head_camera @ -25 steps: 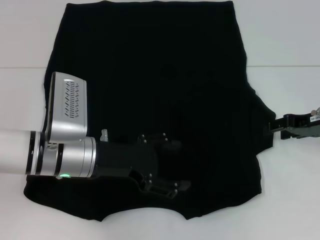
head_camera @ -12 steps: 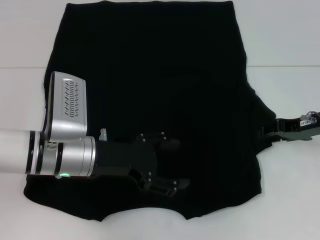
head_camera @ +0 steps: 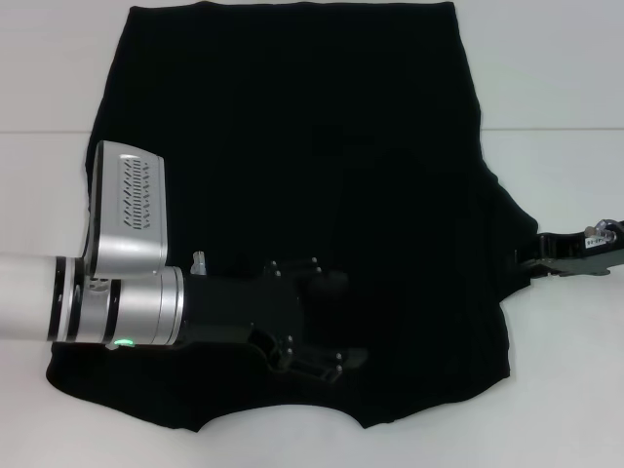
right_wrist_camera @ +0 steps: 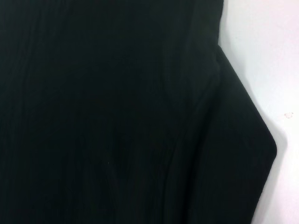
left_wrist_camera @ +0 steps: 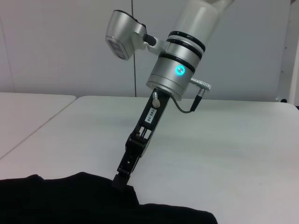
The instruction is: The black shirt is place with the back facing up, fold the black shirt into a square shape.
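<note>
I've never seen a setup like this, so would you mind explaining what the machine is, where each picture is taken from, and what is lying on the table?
This is a two-armed robot, filmed by three cameras. The head view looks down from the robot's head. A black shirt lies spread flat on a white table. The left gripper, on the silver and black arm, reaches over the shirt's near part. The right gripper sits at the shirt's right sleeve edge. The left wrist view, from a camera on the left arm, shows the right arm across the table, its tip touching the cloth's edge. The right wrist view shows mostly shirt fabric up close. The left gripper is open and holds nothing, while the right gripper is closing on the cloth's edge.
</note>
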`<move>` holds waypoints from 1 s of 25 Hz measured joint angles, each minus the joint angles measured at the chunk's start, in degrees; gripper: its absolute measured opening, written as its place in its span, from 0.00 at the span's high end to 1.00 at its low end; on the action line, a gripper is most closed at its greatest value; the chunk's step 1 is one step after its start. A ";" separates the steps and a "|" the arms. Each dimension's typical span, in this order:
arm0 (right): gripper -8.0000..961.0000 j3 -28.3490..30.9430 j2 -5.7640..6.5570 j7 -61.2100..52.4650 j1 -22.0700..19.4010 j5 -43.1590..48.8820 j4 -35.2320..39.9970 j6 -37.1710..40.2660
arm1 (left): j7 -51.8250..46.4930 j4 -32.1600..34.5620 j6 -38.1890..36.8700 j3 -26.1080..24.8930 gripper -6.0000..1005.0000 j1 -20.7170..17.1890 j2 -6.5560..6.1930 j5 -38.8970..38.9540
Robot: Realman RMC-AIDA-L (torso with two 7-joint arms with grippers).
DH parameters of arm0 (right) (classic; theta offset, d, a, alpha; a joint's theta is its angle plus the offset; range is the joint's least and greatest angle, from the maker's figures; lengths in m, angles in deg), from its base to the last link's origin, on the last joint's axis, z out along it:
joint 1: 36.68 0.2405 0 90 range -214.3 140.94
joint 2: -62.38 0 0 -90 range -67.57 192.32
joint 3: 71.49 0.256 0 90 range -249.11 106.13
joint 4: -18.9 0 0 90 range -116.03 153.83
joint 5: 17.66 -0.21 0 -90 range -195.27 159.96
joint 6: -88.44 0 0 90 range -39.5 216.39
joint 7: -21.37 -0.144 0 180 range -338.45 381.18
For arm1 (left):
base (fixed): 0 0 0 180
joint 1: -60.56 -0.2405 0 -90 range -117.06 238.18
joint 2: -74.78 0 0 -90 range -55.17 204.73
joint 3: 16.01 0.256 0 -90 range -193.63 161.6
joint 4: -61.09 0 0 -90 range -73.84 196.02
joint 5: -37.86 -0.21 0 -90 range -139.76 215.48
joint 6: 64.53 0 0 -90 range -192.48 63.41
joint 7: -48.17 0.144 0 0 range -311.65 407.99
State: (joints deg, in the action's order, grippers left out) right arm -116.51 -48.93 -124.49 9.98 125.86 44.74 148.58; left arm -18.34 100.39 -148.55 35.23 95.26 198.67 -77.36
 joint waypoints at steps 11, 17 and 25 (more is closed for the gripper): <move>0.76 -2.39 -0.88 0.18 0.65 0.11 0.29 -1.79 | -0.55 0.24 0.01 -0.03 0.08 0.00 0.04 0.24; 0.98 -2.22 -0.91 0.68 -0.03 0.10 0.71 -1.83 | -0.58 0.25 -0.04 -0.49 0.08 0.01 0.04 0.42; 0.98 -1.49 -0.16 0.77 -4.25 -0.37 5.12 -0.51 | -0.96 0.20 -0.61 -1.63 0.09 -0.30 0.04 0.73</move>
State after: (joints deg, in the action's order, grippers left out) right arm -118.00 -49.09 -123.72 5.73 125.49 49.86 148.06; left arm -19.30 100.58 -149.16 33.60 94.96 198.71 -76.62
